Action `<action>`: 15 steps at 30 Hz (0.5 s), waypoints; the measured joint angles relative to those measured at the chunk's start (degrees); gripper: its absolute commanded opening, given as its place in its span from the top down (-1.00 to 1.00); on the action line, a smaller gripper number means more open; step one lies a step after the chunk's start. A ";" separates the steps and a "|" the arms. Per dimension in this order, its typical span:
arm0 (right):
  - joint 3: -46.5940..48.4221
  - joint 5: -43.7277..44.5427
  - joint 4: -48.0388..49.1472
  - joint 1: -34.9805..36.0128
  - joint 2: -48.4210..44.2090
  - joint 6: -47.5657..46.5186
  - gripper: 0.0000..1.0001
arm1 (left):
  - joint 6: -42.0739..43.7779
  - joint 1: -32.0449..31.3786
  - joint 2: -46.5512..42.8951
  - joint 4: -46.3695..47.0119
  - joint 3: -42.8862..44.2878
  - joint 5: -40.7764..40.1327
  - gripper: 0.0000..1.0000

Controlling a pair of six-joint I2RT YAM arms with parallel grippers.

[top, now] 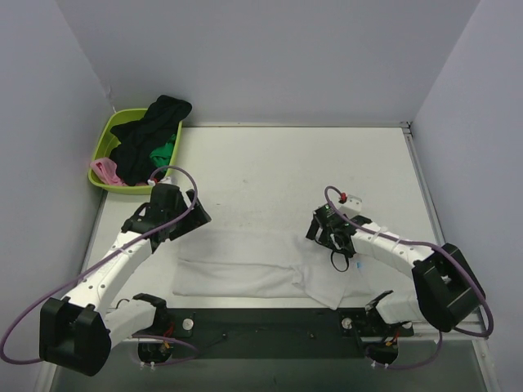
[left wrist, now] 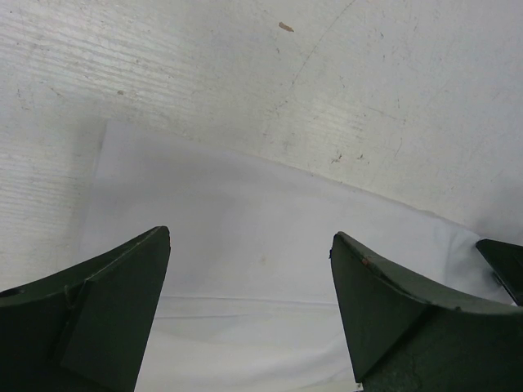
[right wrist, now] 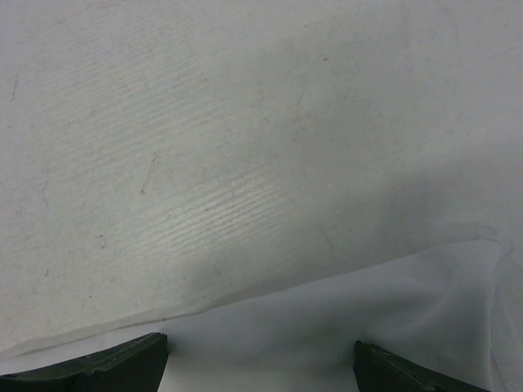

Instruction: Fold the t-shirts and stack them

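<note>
A white t-shirt [top: 245,273] lies flat as a long folded band across the near part of the table. Over its far left corner hovers my left gripper [top: 194,219], open; in the left wrist view the white t-shirt [left wrist: 270,220] fills the space under the left gripper [left wrist: 249,237], with nothing between the wide-apart fingers [left wrist: 98,314]. My right gripper [top: 324,231] stands open at the cloth's far edge near the right end. In the right wrist view the right gripper [right wrist: 260,343] is just above the white t-shirt [right wrist: 384,314], whose edge runs diagonally. Black, green and pink t-shirts [top: 151,135] sit in the basket.
The lime green basket [top: 105,139] stands at the back left corner against the wall. Bare white tabletop [top: 286,171] stretches behind the shirt. Grey walls close in on three sides, and the arm bases with a dark strip [top: 261,327] line the near edge.
</note>
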 measured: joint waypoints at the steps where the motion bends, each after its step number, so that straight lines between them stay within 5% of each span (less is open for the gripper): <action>1: -0.11 -0.35 0.70 -0.52 0.81 -0.02 -1.00 | 0.02 0.04 0.02 0.00 0.00 0.00 -0.78; 15: 12.96 -1.97 7.02 -9.60 17.46 -6.43 -0.98 | 0.63 1.33 -1.84 -2.23 0.28 -1.20 -0.78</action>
